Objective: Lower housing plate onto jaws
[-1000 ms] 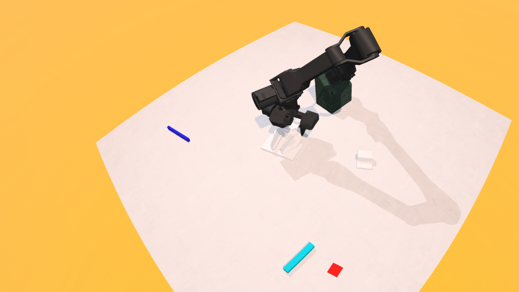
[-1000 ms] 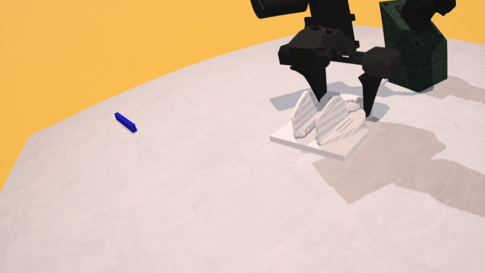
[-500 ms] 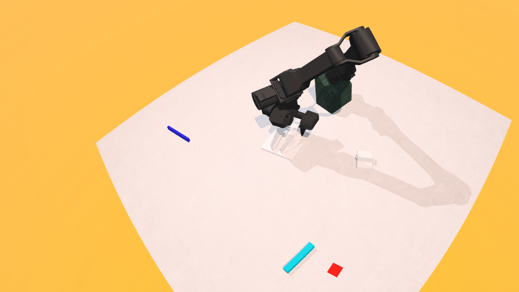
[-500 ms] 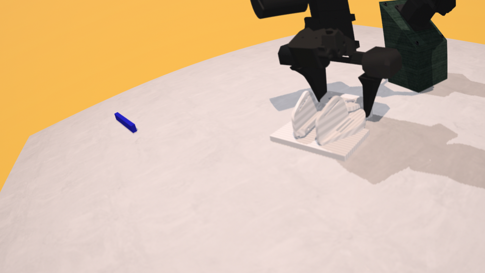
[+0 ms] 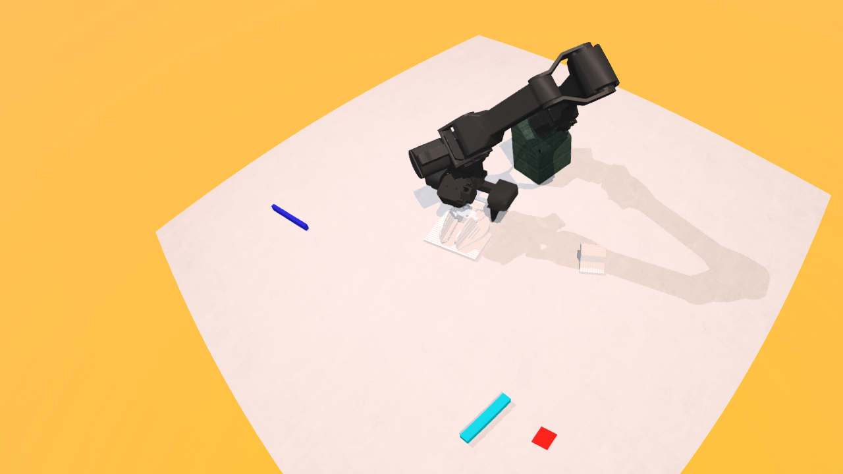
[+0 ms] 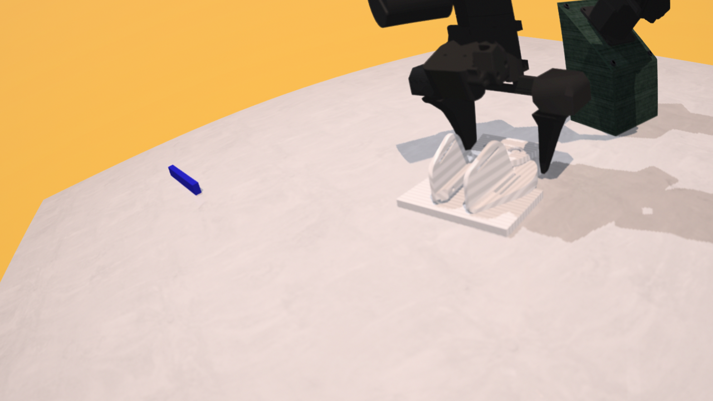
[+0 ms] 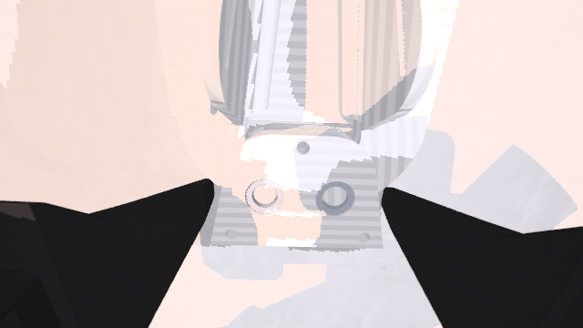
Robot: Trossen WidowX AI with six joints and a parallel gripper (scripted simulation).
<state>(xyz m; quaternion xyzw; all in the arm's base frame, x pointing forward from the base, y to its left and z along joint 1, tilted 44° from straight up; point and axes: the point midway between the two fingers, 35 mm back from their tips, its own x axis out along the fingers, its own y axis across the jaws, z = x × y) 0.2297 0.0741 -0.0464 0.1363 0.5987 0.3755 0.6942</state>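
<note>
My gripper (image 6: 506,160) (image 7: 299,191) is open, with its two fingertips on either side of the housing plate and a narrow gap beside each. The white housing plate (image 6: 491,141) (image 7: 296,232) has two ringed holes and looks roughly flat at the arm side of the jaws. Two white jaws, the left jaw (image 6: 446,169) (image 7: 234,59) and the right jaw (image 6: 486,176) (image 7: 387,59), stand side by side on a square white base (image 5: 434,238) (image 6: 504,226). The stubs are hidden under the plate, so I cannot tell exactly how it is seated.
A small white ribbed block (image 5: 592,264) lies right of the base. A blue bar (image 5: 289,216) (image 6: 184,180) lies at the left. A cyan bar (image 5: 485,417) and a red square (image 5: 544,438) lie at the front. The dark green arm mount (image 5: 539,156) (image 6: 605,89) stands behind.
</note>
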